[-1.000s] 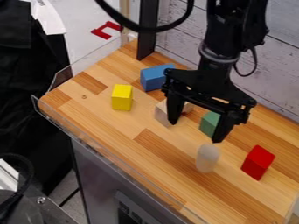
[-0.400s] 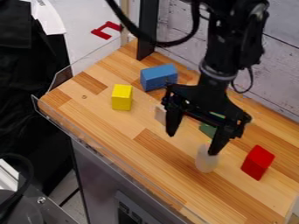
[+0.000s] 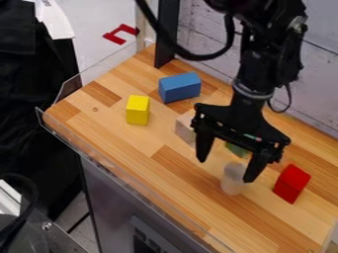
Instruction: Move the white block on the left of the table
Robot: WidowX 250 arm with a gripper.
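Whitewashed planks [image 3: 314, 81] backed a wooden bench [image 3: 139, 150] edged with a clear rim, where a robot's tool [image 3: 225, 170] hung with its two fingers spread wide, gripping nothing. Just beside one fingertip, the white block [image 3: 232, 184], frosted and round-topped, stood upright on the bench, toward the right of the camera's view. A green block [image 3: 236, 149] sat partly hidden behind the tool, and a pale wooden block [image 3: 185, 131] lay near the other finger. A red block [image 3: 292, 184] rested to the right; farther off were a yellow block [image 3: 138, 110] and a blue block [image 3: 180, 88].

The likeliest mishap was a topple: the tool appeared off-centre over the white block, and a straight descent could have brought a fingertip down on its rounded top. Its curved, smooth-looking sides might also have slipped out of a grip taken too high. The green block, close behind, risked a knock as the fingers lowered, and a low carry leftward could have struck the pale wooden block or the yellow one. No brand, label or writing could be made out on the blocks or the tool.
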